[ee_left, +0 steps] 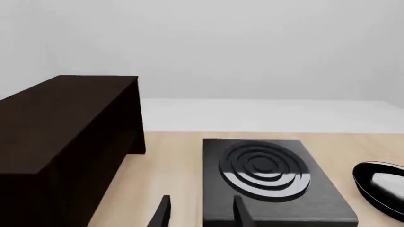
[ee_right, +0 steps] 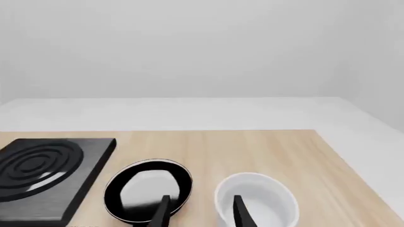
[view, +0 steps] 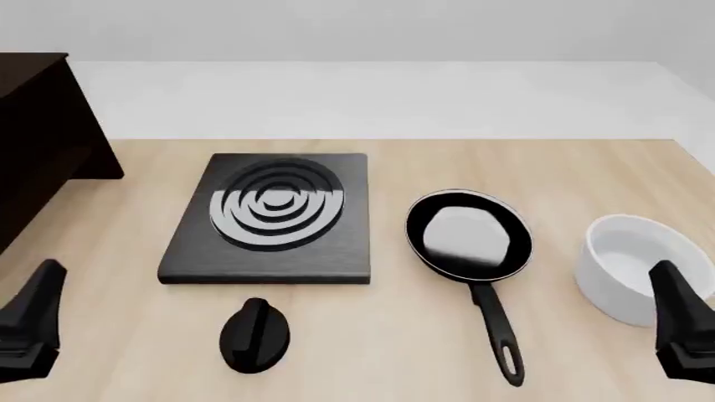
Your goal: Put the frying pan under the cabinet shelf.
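The frying pan [view: 467,234] lies flat on the table right of centre, its long handle [view: 497,331] pointing toward the near edge. It also shows in the right wrist view [ee_right: 148,189] and at the edge of the left wrist view [ee_left: 379,184]. The cabinet shelf [view: 33,142] stands at the far left, large and dark brown, and fills one side of the left wrist view [ee_left: 63,137]. My left gripper [ee_left: 202,210] is open near the front left corner [view: 33,322], far from the pan. My right gripper [ee_right: 200,210] is open at the front right [view: 676,318], holding nothing.
A flat black stove plate [view: 274,218] with silver rings sits between cabinet and pan. A black oval knob [view: 254,335] lies in front of it. A white round bowl [view: 625,264] stands right of the pan, close to my right gripper.
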